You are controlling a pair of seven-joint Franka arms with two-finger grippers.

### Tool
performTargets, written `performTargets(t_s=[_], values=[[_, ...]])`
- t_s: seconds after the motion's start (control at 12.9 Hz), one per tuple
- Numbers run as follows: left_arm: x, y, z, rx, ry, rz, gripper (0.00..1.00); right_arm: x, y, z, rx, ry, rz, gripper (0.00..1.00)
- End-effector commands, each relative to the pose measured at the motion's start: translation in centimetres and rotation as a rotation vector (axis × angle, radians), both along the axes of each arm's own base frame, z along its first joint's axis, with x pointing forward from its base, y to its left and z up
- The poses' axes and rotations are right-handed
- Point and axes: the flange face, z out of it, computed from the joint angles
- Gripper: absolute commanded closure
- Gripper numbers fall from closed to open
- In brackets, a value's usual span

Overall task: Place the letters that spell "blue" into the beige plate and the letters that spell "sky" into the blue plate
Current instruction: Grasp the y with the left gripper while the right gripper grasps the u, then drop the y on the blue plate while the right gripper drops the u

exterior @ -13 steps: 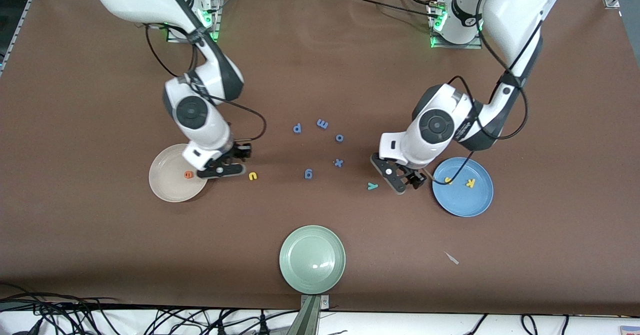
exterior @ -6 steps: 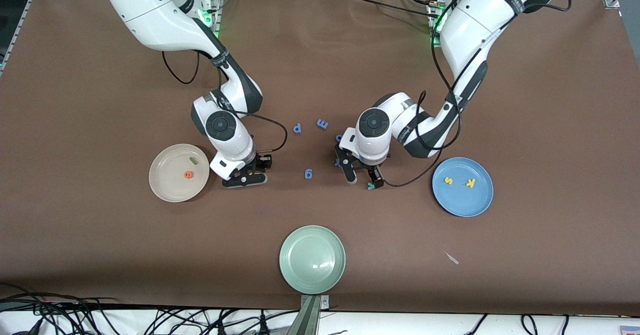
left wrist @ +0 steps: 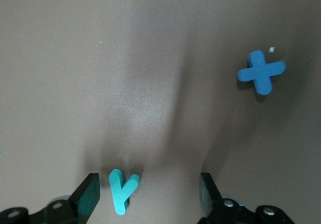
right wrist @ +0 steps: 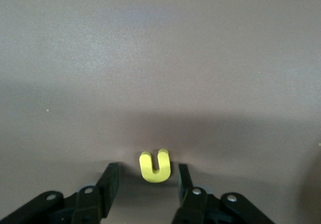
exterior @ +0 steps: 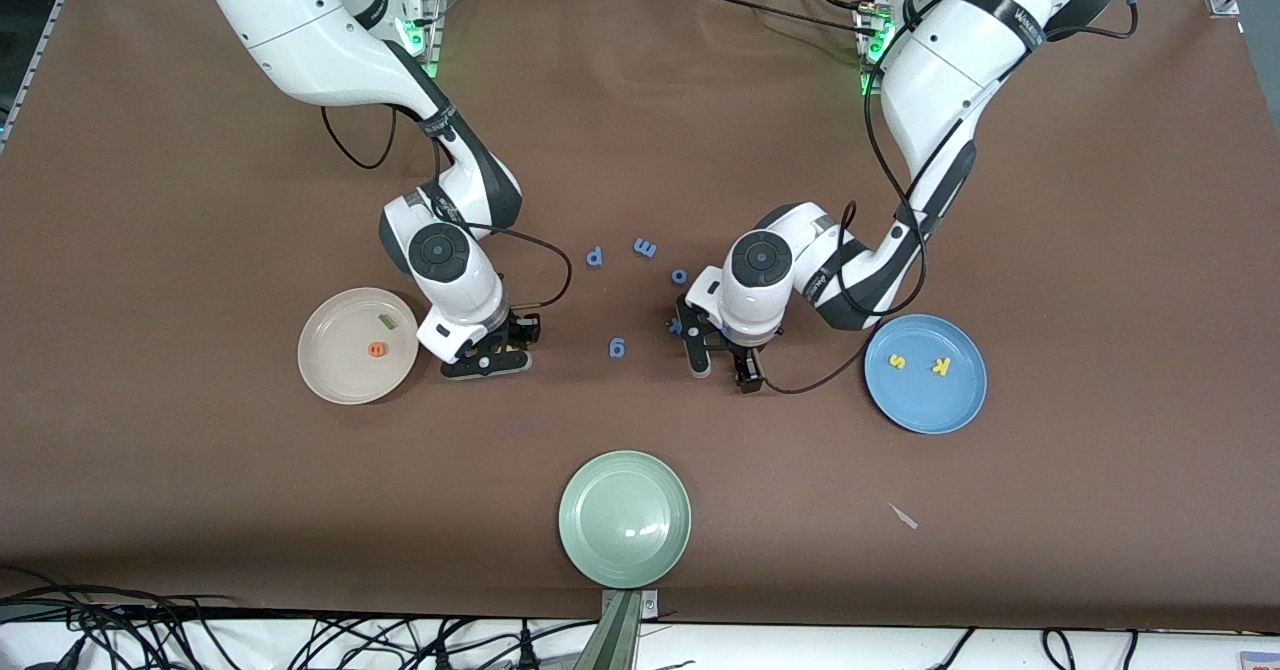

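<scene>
My left gripper [exterior: 725, 370] is down at the table and open, and it hides the teal y in the front view. In the left wrist view the teal y [left wrist: 122, 190] lies flat between the fingers of the left gripper [left wrist: 149, 194], close to one finger. My right gripper [exterior: 487, 360] is low beside the beige plate [exterior: 330, 375] and open. The yellow u [right wrist: 156, 166] lies at the tips of the right gripper [right wrist: 148, 174], touching neither finger. The beige plate holds the orange e [exterior: 376, 350] and green l [exterior: 387, 321]. The blue plate [exterior: 925, 408] holds the yellow s [exterior: 898, 361] and k [exterior: 940, 366].
Blue letters lie between the arms: p [exterior: 595, 257], m [exterior: 645, 247], o [exterior: 679, 276], g [exterior: 617, 348], and an x [left wrist: 261, 72] close by the left gripper. A pale green plate [exterior: 625, 518] sits near the front edge. A small pale scrap [exterior: 904, 517] lies nearer the camera than the blue plate.
The right gripper left the beige plate and came down over the u. The left gripper left the blue plate's edge and came down around the y. Both have barely shifted in the last half second.
</scene>
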Motion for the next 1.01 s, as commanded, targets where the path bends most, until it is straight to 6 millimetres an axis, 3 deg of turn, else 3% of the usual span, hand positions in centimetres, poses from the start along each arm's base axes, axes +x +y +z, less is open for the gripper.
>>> performTargets(t_s=[0.0,0.16,0.31,0.47,0.7,0.78,0.93], values=[[1.1,0.1,0.1,0.037,-0.053,-0.067,0.36,0.3,0.2,-0.3,0.001,-0.015,0.013,0.51],[1.6,0.2,0.7,0.035,-0.067,-0.064,0.41,0.6,-0.5,-0.3,-0.007,-0.018,0.012,0.67],[1.6,0.2,0.3,0.036,-0.065,-0.065,0.49,1.0,-1.3,-0.1,-0.018,-0.023,0.029,0.92],[1.6,0.3,0.1,0.039,-0.062,-0.070,0.60,1.9,-2.9,2.0,-0.040,-0.044,0.067,0.92],[1.7,0.5,0.0,0.039,-0.059,-0.070,0.82,0.5,-8.2,6.2,-0.105,0.007,0.174,0.92],[2.0,0.9,0.1,0.038,-0.060,-0.062,0.90,-0.2,-11.7,7.3,-0.126,0.017,0.210,0.92],[2.2,1.3,0.4,0.034,-0.062,-0.053,0.92,-1.5,-17.7,8.7,-0.163,0.035,0.286,0.90]])
